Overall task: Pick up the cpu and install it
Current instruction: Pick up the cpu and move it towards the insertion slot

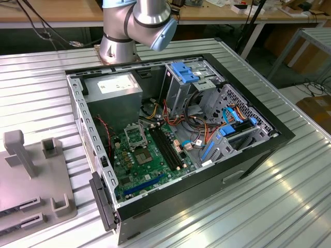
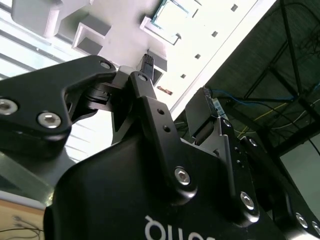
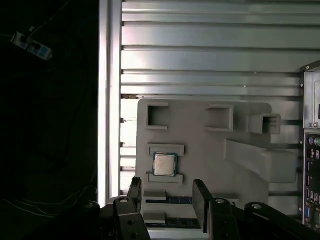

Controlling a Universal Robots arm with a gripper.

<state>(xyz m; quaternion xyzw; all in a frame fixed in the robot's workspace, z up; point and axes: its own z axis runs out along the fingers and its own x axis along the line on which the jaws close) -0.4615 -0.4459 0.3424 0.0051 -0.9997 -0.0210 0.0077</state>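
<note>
Ribbed metal table [image 1: 289, 201]; wooden workbench [image 1: 57, 10] behind, cables [image 1: 32, 23] hanging beneath.

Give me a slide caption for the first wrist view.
Open gripper faces the cpu, seated between two brackets on a grey fixture plate on the ribbed metal table.

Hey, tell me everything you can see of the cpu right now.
In the first wrist view the cpu is a small, thin square chip with a plain silvery-grey metal top and a slightly darker rim. It lies flat on the grey holder plate, seated between two low grey ledges that border two opposite edges. Nothing grips it: the gripper is open, and its fingers are apart from the chip.
</note>
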